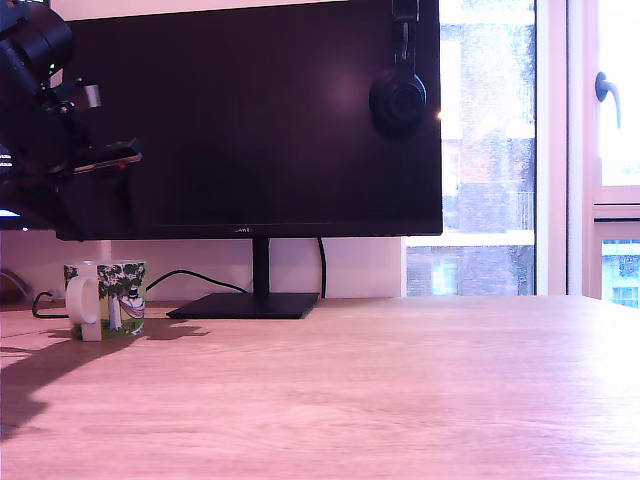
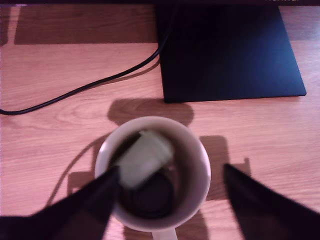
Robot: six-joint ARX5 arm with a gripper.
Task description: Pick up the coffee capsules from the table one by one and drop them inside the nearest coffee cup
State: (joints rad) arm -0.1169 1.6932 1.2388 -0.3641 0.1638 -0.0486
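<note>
The white coffee cup with its leafy green-and-black print stands on the pale wood table at the exterior view's left, handle towards the camera. Just above it hangs my arm, its fingers lost against the dark monitor. In the wrist view my gripper is open, one dark finger on each side of the cup, which lies directly below. Inside the cup lies a dark round coffee capsule. Over it is a pale blurred pod-shaped thing. I see no capsule on the table.
A large black monitor stands behind the cup on a flat dark base. A black cable runs over the table next to the cup. Headphones hang at the monitor's upper right. A window fills the exterior view's right.
</note>
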